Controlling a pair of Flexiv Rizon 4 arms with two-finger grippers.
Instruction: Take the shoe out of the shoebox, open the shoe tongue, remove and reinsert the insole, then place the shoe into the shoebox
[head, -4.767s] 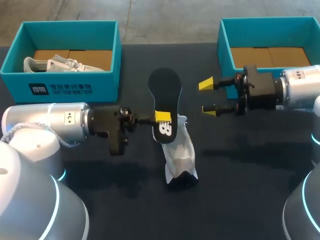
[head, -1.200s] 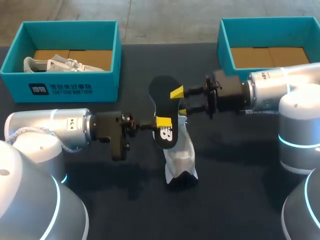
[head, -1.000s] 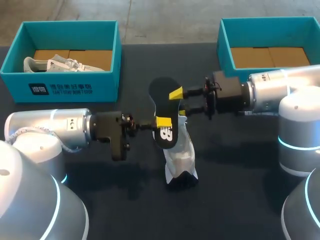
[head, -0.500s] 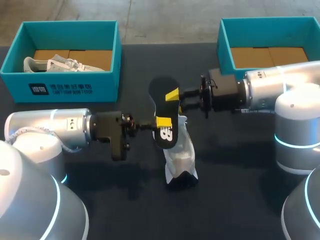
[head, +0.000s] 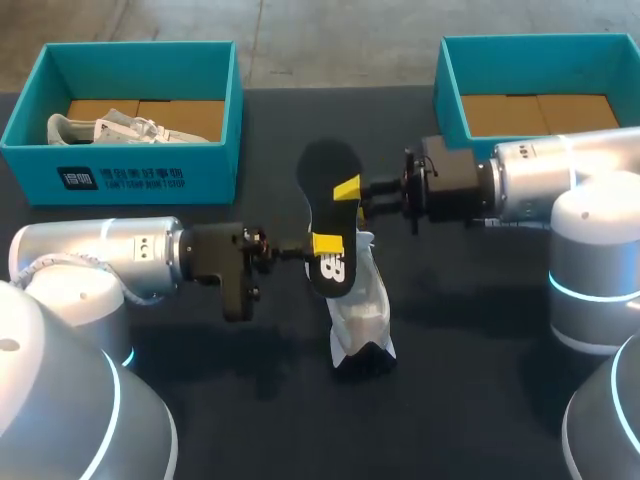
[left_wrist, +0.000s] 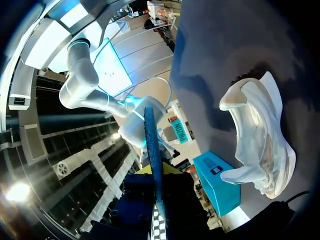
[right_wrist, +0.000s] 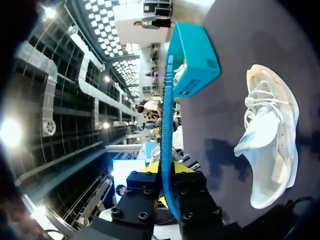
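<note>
pinched tight on the black insole (head: 328, 165) by left gripper (head: 325, 243) and right gripper (head: 347, 189), up over the white shoe (head: 362, 305), likely to swap hands.

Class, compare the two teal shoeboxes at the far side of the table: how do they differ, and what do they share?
The left shoebox holds a white shoe; the right shoebox shows only bare brown floor. The left shoebox is in full view; the right arm covers the right shoebox's front. Both are teal and open-topped.
</note>
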